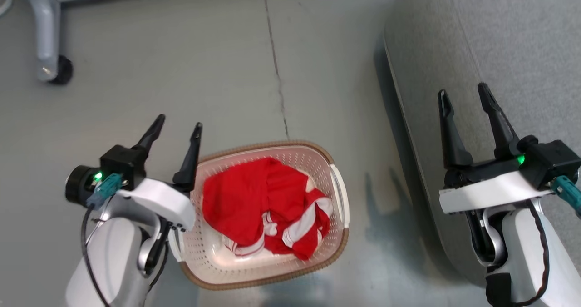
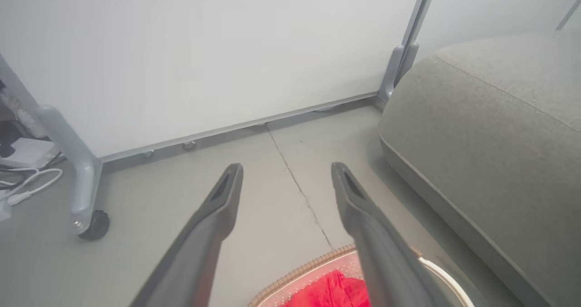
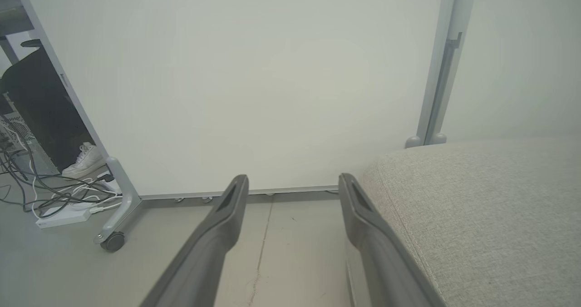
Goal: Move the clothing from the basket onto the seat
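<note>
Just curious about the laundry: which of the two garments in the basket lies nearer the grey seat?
The red-and-white striped garment, bunched at the end of the basket toward the seat; the plain red garment covers the side away from it.

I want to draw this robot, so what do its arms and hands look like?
Each arm is a smooth white and pale-grey shell. The left hand and right hand each have two long, pointed black fingers on a black block with a small green light. A teal plug sits by each wrist, and thin black cables run down the forearms.
</note>
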Motion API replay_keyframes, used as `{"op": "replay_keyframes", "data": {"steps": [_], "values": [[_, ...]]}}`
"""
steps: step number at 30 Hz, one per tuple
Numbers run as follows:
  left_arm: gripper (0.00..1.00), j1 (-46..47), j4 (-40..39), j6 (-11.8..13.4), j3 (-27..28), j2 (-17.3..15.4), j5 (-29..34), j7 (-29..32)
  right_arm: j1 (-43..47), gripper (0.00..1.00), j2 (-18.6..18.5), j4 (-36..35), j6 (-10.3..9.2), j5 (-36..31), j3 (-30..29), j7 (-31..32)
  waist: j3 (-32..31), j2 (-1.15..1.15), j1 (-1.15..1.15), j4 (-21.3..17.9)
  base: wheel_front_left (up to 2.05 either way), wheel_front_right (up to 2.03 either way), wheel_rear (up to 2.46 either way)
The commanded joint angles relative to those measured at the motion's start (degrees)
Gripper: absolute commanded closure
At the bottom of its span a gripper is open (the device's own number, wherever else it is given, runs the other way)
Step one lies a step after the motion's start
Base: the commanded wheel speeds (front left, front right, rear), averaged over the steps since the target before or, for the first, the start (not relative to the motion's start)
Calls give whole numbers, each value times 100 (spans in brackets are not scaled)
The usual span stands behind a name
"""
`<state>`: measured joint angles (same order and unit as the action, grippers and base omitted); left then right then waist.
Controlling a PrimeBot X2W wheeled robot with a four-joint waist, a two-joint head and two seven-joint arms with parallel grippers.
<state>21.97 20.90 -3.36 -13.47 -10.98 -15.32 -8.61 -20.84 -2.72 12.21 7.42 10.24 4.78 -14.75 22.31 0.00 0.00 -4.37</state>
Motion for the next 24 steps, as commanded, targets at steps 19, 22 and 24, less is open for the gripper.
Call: {"op": "replay_keyframes", "data": {"steps": [19,22,24], "values": [[0,1492,2786,-402,-1311,179,377,161,-413,0,-28,-1136,13,319,349,-51,2083,0,0,-1034,0,0,0],[0,1747,3350,-414,-1376,123,344,254,-350,0,-30,-1276,13,403,377,-51,2275,0,0,-1172,0,0,0],[0,1936,3682,-402,-1400,53,383,312,-335,0,-28,-1371,13,475,370,-52,2406,0,0,-1264,0,0,0]]}}
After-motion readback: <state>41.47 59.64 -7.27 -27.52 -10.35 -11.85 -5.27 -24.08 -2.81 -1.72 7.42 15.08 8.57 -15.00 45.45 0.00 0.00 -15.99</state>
